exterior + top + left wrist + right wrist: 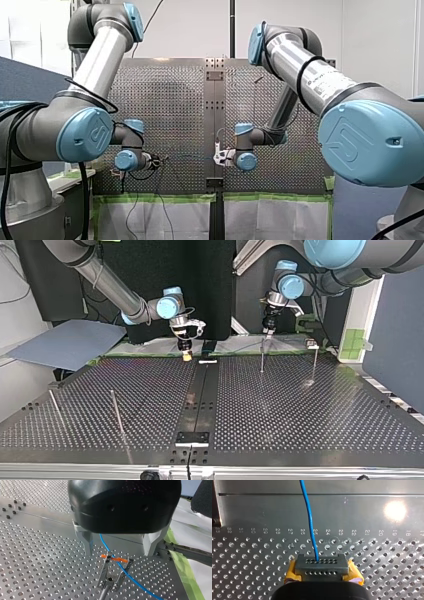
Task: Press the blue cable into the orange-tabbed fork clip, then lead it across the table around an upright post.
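In the left wrist view my left gripper (118, 547) stands open, its metal fingers (87, 542) on either side of the blue cable (130, 576). Just below them the cable crosses the orange tabs (116, 559) between the two prongs of the fork clip (110, 578). My right gripper (320, 566) is shut: its yellow pads (292, 572) clamp a grey connector block (320, 563) at the cable's end, and the blue cable (308, 512) runs straight ahead from it. Seen from across the table, my right gripper (186, 356) hangs at the far edge's middle, my left gripper (268, 334) to its right.
Thin upright posts stand on the perforated table (300, 410): one (315, 362) at the far right, two (117, 412) (55, 407) at the near left. Another thin upright (262, 357) rises right under my left gripper. A dark centre rail (200, 395) divides the table.
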Available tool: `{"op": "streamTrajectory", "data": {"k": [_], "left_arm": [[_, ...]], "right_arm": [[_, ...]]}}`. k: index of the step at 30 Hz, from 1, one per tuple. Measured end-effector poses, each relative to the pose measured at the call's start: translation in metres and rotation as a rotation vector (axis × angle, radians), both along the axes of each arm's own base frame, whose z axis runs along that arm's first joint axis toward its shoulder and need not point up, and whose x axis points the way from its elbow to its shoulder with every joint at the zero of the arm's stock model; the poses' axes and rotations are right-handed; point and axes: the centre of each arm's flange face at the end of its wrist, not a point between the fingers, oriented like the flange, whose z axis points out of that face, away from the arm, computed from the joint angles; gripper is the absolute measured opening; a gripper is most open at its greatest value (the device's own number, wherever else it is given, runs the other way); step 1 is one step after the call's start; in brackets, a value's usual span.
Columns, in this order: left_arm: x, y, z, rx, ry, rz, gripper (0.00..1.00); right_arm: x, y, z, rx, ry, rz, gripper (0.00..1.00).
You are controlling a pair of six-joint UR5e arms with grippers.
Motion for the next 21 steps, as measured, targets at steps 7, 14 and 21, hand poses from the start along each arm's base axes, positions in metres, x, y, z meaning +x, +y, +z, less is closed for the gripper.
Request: {"op": "streamTrajectory", "data": {"k": [7, 14, 21], "left_arm": [[-0.0011, -0.0013, -0.0004, 0.003, 0.003, -0.001, 1.0], [-0.0018, -0.002, -0.0003, 0.005, 0.005, -0.003, 1.0], [-0.003, -0.0043, -0.0007, 0.008, 0.008, -0.009, 1.0]], "right_arm": [[-0.0001, -0.0001, -0.0005, 0.001, 0.0, 0.0, 0.0], [-0.0001, 0.0002, -0.0005, 0.003, 0.0, 0.002, 0.0], [0.0002, 0.0001, -0.0004, 0.002, -0.003, 0.003, 0.0]]}}
